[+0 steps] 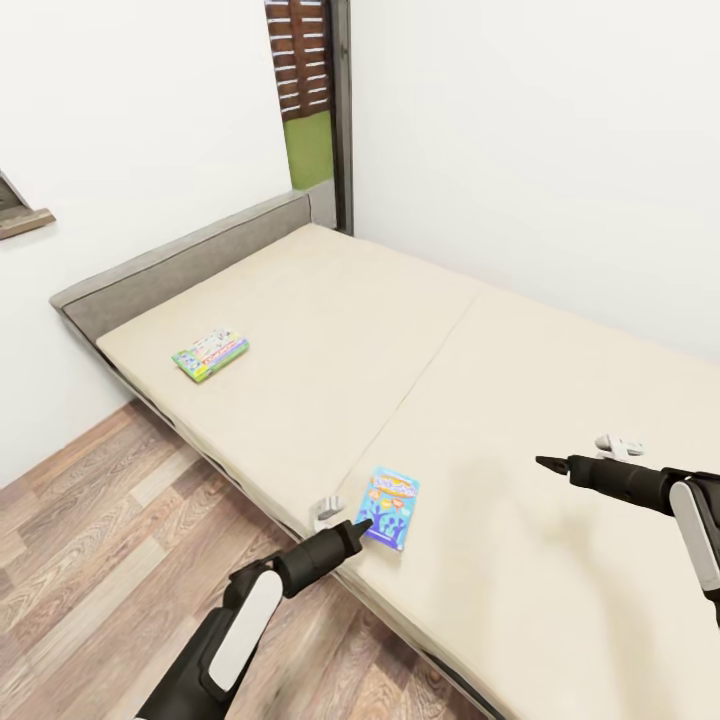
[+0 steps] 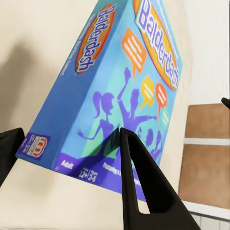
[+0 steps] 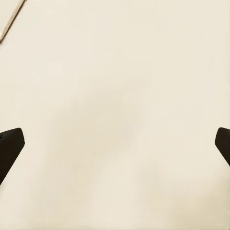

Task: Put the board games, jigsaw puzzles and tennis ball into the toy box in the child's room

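One board game lies on the beige bed (image 1: 330, 300). The small blue Balderdash box (image 1: 392, 507) is held up near the bed's front edge. My left gripper (image 1: 362, 524) is closed on its near end. In the left wrist view the blue box (image 2: 120, 86) sits in the grip of the black fingers (image 2: 143, 187), its low edge between them. A green-edged white box (image 1: 211, 355) lies farther left, close to the headboard. My right gripper (image 1: 541, 462) hovers open over bare sheet to the right; its wrist view shows plain sheet between the fingertips (image 3: 10, 143).
Wood-plank floor (image 1: 90, 540) runs along the bed's left side. A grey headboard (image 1: 180, 260) closes the far end, with a dark-framed window (image 1: 315, 100) behind it. White walls stand at the back and right. A shelf edge (image 1: 22, 218) juts from the left wall.
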